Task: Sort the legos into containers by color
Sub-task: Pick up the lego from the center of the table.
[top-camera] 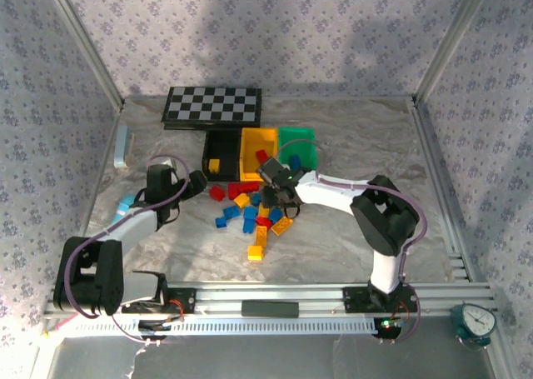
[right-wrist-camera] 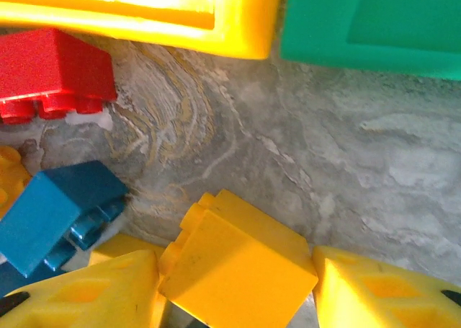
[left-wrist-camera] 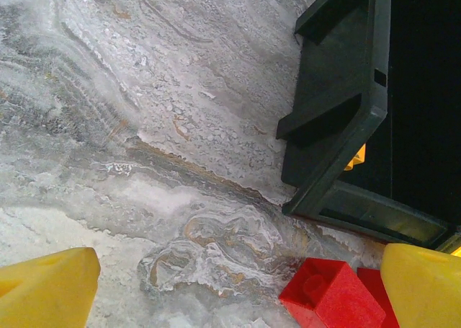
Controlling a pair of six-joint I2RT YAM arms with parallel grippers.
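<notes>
In the right wrist view my right gripper is closing on a yellow-orange brick just above the table in front of the yellow bin and green bin. A red brick and a blue brick lie to its left. From above, the right gripper hangs over the scattered legos. My left gripper is open over bare table beside the black bin, with a red brick near its right finger. The three containers stand side by side.
A checkerboard lies flat behind the bins. A pale blue object rests at the left wall. The black bin holds a yellow brick, the yellow bin a red one, the green bin a blue one. Metal rails edge the table.
</notes>
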